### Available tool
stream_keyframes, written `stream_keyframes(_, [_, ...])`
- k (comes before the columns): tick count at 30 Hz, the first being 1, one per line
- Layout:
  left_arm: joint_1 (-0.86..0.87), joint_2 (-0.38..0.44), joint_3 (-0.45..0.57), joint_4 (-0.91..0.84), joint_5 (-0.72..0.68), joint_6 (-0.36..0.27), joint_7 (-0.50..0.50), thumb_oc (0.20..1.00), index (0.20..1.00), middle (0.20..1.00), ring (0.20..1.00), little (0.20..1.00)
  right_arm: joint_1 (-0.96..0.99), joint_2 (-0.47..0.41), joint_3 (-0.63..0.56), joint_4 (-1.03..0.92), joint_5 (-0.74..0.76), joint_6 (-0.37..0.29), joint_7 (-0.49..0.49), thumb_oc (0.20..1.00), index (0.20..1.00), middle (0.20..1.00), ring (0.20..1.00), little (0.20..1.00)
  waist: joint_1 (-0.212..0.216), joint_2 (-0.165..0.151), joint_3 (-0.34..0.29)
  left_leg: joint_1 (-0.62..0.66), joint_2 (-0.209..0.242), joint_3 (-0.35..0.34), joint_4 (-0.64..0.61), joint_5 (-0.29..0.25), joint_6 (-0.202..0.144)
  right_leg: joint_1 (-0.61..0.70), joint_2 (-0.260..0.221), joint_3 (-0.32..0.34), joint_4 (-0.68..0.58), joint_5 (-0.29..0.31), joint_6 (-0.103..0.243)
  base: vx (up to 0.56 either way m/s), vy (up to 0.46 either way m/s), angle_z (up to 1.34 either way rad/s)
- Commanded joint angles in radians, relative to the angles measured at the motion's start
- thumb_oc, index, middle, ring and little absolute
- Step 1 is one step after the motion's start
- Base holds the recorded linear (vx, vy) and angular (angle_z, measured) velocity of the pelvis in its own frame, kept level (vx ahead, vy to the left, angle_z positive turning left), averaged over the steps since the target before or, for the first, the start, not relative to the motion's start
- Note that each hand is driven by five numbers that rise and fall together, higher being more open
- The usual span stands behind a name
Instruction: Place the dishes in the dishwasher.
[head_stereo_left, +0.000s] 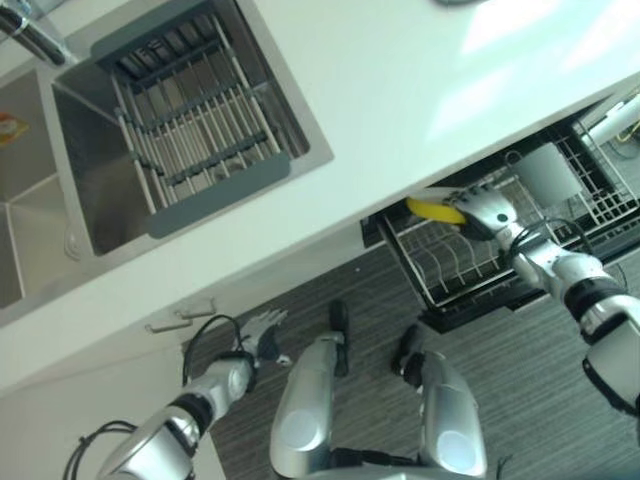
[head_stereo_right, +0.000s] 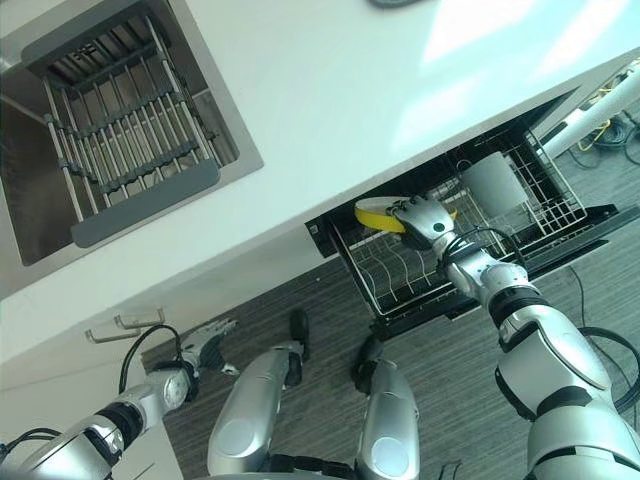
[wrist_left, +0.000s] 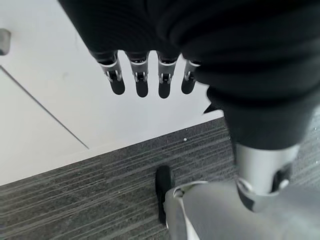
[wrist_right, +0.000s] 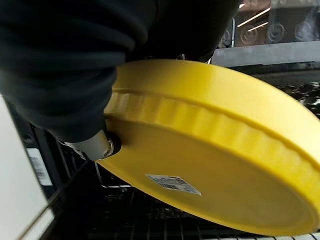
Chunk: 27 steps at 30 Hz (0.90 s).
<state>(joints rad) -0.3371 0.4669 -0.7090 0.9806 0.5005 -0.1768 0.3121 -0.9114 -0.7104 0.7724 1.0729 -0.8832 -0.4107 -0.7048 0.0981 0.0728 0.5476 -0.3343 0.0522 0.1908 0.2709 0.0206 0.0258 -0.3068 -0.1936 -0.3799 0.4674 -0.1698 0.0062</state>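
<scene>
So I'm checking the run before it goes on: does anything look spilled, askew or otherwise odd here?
Nothing stands out. The right hand holds the yellow plate over the pulled-out dishwasher rack, where a white cup already sits. The left hand hangs open by the cabinet. The drying rack sits squarely in the sink, and no spill shows.

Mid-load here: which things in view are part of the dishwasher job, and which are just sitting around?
Part of the job:
- yellow plate, held in the right hand
- dishwasher rack, pulled out under the counter
- white cup already in the rack

Just about:
- sink with its grey drying rack
- left hand, idle, low by the cabinet, fingers straight
</scene>
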Motion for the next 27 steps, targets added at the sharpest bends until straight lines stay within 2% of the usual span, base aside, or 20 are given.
stream_keyframes(1, [0.007,-0.01,-0.03,-0.044,-0.028,-0.003,0.034,1.0,1.0,1.0,1.0,1.0,-0.132,-0.034,-0.012,0.004,0.072,0.09,0.008,0.2,0.2,0.2,0.2,0.2,0.024,0.019,-0.028,-0.003,-0.021,-0.061,0.06,-0.108,0.002,-0.038,0.026,0.04,0.118,-0.058,0.03,0.0,0.005,0.07])
stream_keyframes(2, [0.007,-0.009,-0.032,-0.047,-0.031,-0.001,0.036,1.0,1.0,1.0,1.0,1.0,-0.136,-0.036,-0.009,0.004,0.088,0.103,0.018,0.2,0.2,0.2,0.2,0.2,0.024,0.02,-0.028,-0.006,-0.021,-0.06,0.061,-0.107,0.002,-0.043,0.025,0.04,0.121,-0.058,0.031,0.0,0.017,0.06])
stream_keyframes(3, [0.009,-0.005,-0.037,-0.061,-0.041,0.01,0.036,1.0,1.0,1.0,1.0,1.0,-0.141,-0.042,-0.011,-0.002,0.137,0.148,0.049,0.2,0.2,0.2,0.2,0.2,0.021,0.022,-0.028,-0.014,-0.02,-0.056,0.06,-0.105,0.003,-0.056,0.022,0.042,0.128,-0.059,0.031,0.0,0.025,0.06])
stream_keyframes(6, [0.017,0.0,-0.035,-0.082,-0.055,0.025,0.035,1.0,1.0,1.0,1.0,1.0,-0.146,-0.049,-0.025,-0.008,0.202,0.222,0.072,0.2,0.2,0.2,0.2,0.2,0.016,0.028,-0.028,-0.029,-0.02,-0.05,0.057,-0.101,0.004,-0.08,0.02,0.048,0.138,-0.059,0.031,0.0,0.054,0.02])
stream_keyframes(11, [0.036,0.009,-0.034,-0.11,-0.075,0.038,0.028,1.0,1.0,1.0,1.0,1.0,-0.169,-0.062,-0.038,-0.01,0.09,0.317,0.082,0.2,0.2,0.2,0.2,0.2,0.011,0.037,-0.028,-0.054,-0.025,-0.038,0.062,-0.101,0.005,-0.114,0.014,0.058,0.156,-0.063,0.03,0.04,0.063,-0.08])
stream_keyframes(15, [0.05,0.018,-0.045,-0.129,-0.071,0.035,0.034,1.0,1.0,1.0,1.0,1.0,-0.199,-0.073,-0.016,-0.006,0.112,0.392,0.031,0.2,0.2,0.2,0.2,0.2,0.018,0.046,-0.028,-0.079,-0.027,-0.035,0.068,-0.098,0.01,-0.141,0.011,0.061,0.174,-0.063,0.03,0.05,0.031,0.0])
stream_keyframes(20, [0.067,0.024,-0.055,-0.148,-0.062,0.038,0.05,1.0,1.0,1.0,1.0,1.0,-0.239,-0.058,-0.006,0.0,0.104,0.424,0.004,0.2,0.2,0.2,0.2,0.2,0.027,0.056,-0.028,-0.128,-0.03,-0.036,0.083,-0.099,0.016,-0.188,0.011,0.07,0.191,-0.062,0.029,0.05,0.031,0.0])
stream_keyframes(27, [0.056,0.018,-0.073,-0.161,-0.078,0.018,0.086,1.0,1.0,1.0,1.0,1.0,-0.308,-0.03,0.037,0.022,0.146,0.417,0.008,0.2,0.2,0.2,0.2,0.2,0.044,0.072,-0.028,-0.191,-0.042,-0.046,0.087,-0.089,0.02,-0.249,0.014,0.08,0.208,-0.059,0.027,0.03,0.023,-0.04])
